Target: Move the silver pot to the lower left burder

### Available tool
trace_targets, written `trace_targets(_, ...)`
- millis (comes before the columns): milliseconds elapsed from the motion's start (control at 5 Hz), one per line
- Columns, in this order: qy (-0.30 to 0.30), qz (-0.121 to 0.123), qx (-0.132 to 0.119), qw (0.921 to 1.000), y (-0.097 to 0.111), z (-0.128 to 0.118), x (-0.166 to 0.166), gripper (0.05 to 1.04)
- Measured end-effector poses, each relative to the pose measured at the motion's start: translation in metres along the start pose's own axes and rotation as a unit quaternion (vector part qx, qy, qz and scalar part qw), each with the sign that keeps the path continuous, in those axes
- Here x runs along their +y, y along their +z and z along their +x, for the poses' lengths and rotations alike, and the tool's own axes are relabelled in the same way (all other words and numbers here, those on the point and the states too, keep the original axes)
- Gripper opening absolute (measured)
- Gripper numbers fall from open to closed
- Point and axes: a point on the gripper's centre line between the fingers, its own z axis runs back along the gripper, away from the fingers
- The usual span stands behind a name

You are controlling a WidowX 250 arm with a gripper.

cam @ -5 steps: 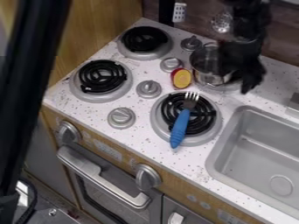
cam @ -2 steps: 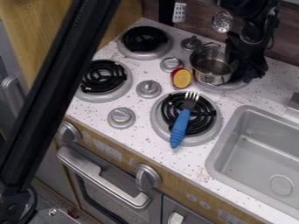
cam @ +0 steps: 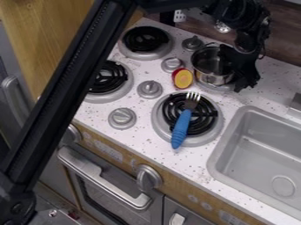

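Speckled white countertop (cam: 270,85) spreads below and around the black pincer (cam: 241,75), with the black arm (cam: 70,90) slanting across the left side of the view. The grey sink (cam: 217,160) lies below the pincer and to its right. Left of it are two coil burners, the upper (cam: 145,39) in full view and the lower (cam: 108,79) partly behind the arm; a third (cam: 191,105), below left, carries a blue-handled fork (cam: 181,127). Just beside the pincer on its left, the silver pot (cam: 211,77) sits upright on the rear-right burner (cam: 220,88), its right side overlapped by the pincer. Whether the pincer is spread, closed or gripping the pot, I cannot tell. The yellow-faced, red-rimmed piece (cam: 183,79) rests left of the pot.
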Motion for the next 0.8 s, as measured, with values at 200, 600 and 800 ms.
trace_targets(200,-0.016,-0.002,-0.005,0.9999,0.006,0.008,-0.001,0.397)
trace_targets(600,-0.056,-0.01,-0.015,0.9983,0.01,0.004,-0.007,0.074)
trace_targets(800,-0.085,-0.007,-0.022,0.9961,0.029,0.003,-0.004,0.067)
